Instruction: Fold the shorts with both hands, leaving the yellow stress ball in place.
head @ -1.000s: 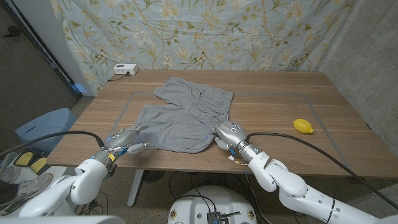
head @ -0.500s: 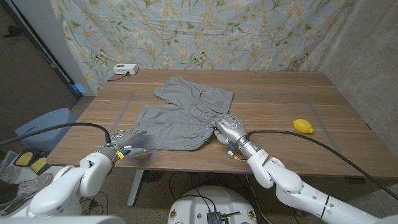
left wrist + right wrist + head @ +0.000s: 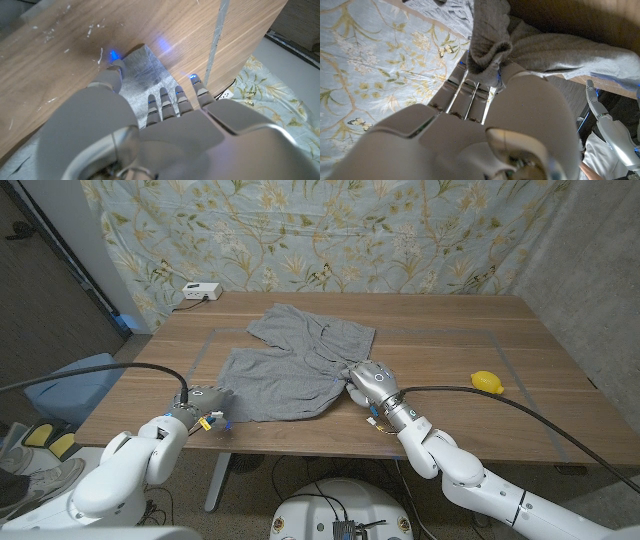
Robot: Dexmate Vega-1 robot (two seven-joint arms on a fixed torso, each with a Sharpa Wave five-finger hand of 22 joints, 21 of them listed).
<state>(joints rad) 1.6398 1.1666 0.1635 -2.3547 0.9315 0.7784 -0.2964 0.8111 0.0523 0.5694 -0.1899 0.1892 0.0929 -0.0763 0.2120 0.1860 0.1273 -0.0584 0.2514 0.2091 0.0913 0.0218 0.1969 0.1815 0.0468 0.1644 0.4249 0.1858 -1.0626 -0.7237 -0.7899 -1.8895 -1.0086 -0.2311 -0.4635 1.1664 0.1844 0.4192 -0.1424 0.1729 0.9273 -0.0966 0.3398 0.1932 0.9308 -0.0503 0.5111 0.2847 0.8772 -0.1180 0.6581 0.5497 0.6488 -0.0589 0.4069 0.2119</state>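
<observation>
Both arms are glossy white, built of rounded shells, and each narrows to a silver-grey metal wrist. The left hand (image 3: 204, 406) and right hand (image 3: 368, 381) are grey, with segmented fingers (image 3: 161, 102) showing small blue lights near the tips. A thick black cable (image 3: 500, 404) arcs from each wrist, and a yellow tag sits by the left wrist.

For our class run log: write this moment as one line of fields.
stage: grasping shorts | left hand: at near-left corner of grey shorts | right hand: pinches right hem | yellow stress ball: untouched, right of shorts
</observation>
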